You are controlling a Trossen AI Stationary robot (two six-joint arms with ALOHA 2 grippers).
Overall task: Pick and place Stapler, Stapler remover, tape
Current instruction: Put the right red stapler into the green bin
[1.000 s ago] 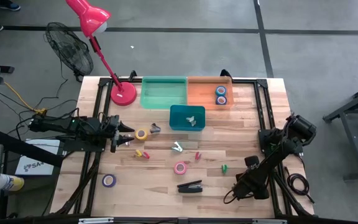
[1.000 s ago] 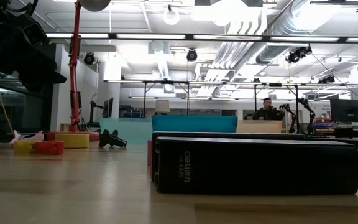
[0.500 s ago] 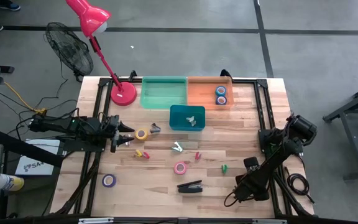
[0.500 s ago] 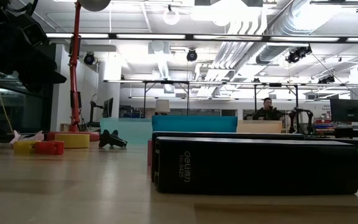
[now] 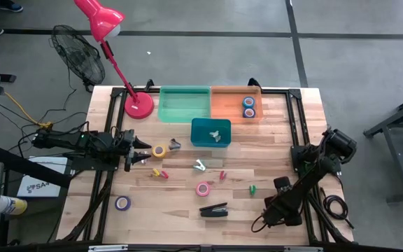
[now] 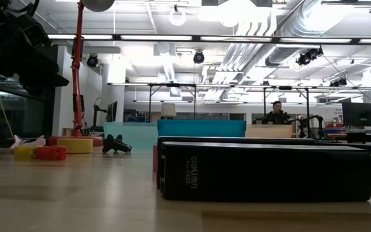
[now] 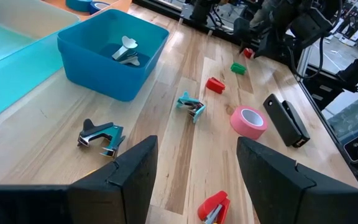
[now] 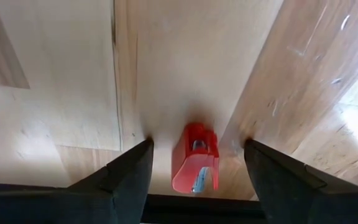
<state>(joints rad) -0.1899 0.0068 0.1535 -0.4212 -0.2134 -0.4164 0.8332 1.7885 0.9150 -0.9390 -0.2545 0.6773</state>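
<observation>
The right gripper point(image 8: 194, 163) points down at the near right part of the wooden tabletop point(image 5: 271, 150), its dark fingers point(image 8: 126, 168) spread with a small red plastic staple remover point(image 8: 194, 158) between them, not yet clamped. The long slim black stapler point(image 5: 214, 209) lies just beside this gripper, toward the tabletop's middle, with a pink tape roll point(image 5: 203, 188) beyond it. The left gripper point(image 7: 194, 165) waits at the left edge, partly spread and empty, near a yellow tape roll point(image 5: 159, 150).

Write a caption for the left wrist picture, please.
Open left gripper looks over a pink tape roll, black stapler and blue bin.
</observation>
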